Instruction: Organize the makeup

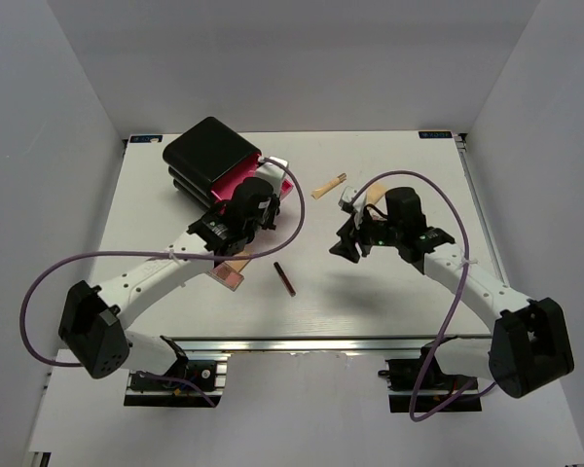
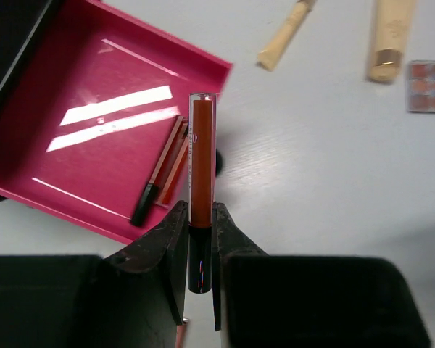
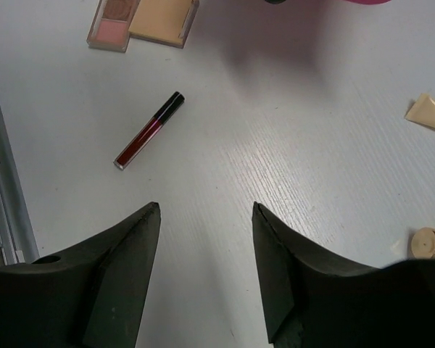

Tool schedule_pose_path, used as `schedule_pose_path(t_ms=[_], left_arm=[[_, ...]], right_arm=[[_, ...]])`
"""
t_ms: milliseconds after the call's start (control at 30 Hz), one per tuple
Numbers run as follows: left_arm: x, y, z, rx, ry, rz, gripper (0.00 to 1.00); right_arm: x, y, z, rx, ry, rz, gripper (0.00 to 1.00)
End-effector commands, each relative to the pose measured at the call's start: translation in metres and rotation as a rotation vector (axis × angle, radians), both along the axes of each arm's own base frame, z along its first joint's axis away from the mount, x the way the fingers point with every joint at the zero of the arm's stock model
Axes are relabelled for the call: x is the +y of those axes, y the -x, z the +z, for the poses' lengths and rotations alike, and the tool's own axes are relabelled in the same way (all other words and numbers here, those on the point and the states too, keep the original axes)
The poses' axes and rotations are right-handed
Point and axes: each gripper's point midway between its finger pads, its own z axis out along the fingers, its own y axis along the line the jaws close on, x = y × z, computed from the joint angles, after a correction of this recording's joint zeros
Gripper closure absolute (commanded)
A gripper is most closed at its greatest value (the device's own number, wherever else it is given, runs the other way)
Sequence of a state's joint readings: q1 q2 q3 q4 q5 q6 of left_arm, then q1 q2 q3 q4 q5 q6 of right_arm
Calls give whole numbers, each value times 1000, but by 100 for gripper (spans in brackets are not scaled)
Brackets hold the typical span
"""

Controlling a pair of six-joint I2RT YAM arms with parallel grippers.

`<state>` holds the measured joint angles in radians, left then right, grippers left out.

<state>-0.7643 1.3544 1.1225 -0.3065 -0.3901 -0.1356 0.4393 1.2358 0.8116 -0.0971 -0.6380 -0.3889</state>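
Over the pink drawer: left gripper clamps an orange gloss stick, likely to join the sticks inside (same kind).
Right gripper: jaws apart, empty.

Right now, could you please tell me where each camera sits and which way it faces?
Top external: above and behind the bases, facing down onto the table; both whole arms show.
Left wrist: on the left arm, facing down at the pink drawer; the left pincer, shut on an orange gloss tube, shows.
Right wrist: on the right arm, facing down at a dark red gloss; the open right pincer shows.
Shared: top and right wrist both show that dark red gloss.
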Motion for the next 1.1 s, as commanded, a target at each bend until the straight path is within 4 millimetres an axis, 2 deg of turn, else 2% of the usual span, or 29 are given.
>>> schedule_pose_path(t_ms=[0,133,200,233,333,400,533,600,633,733,800,833,867,933,967,1000,1033,1067], left_arm=[[28,-25,0,-33,-123,39,100],[55,-58,-8,-21,-160,83,100],[61,-70,-19,-3,-181,95,94],[65,-78,-15,-9,-181,102,90],[62,-89,-22,9,-198,88,75],[61,-92,-25,15,-205,84,59],[63,-97,-32,23,-212,104,48],[65,-100,-28,13,-209,126,43],[66,-101,-25,8,-198,138,40],[70,-103,-12,-10,-167,174,39],[72,-102,4,-37,-128,200,39],[73,-100,11,-46,-110,209,39],[75,-96,26,-70,-63,228,39],[79,-88,35,-75,3,271,36],[81,-83,39,-79,36,283,30],[85,-73,57,-108,107,309,29],[90,-65,52,-97,126,321,26],[92,-58,55,-104,159,331,21]], right_arm=[[9,3,-7,7,3,37,41],[19,8,-21,58,42,38,40],[27,11,-26,82,52,43,39],[30,13,-28,90,55,49,38],[41,21,-30,99,52,71,36],[45,24,-33,106,60,74,36],[56,26,-57,165,117,59,33],[64,31,-66,189,148,54,33],[66,25,-73,214,166,2,32],[77,25,-86,255,209,-65,32],[88,25,-86,256,224,-86,32],[90,24,-94,272,247,-119,31],[99,26,-91,270,253,-114,31],[105,27,-97,284,277,-124,31],[110,30,-97,285,277,-116,31],[116,29,-93,279,268,-111,31],[119,29,-97,281,275,-115,31],[125,31,-97,279,273,-110,31]])
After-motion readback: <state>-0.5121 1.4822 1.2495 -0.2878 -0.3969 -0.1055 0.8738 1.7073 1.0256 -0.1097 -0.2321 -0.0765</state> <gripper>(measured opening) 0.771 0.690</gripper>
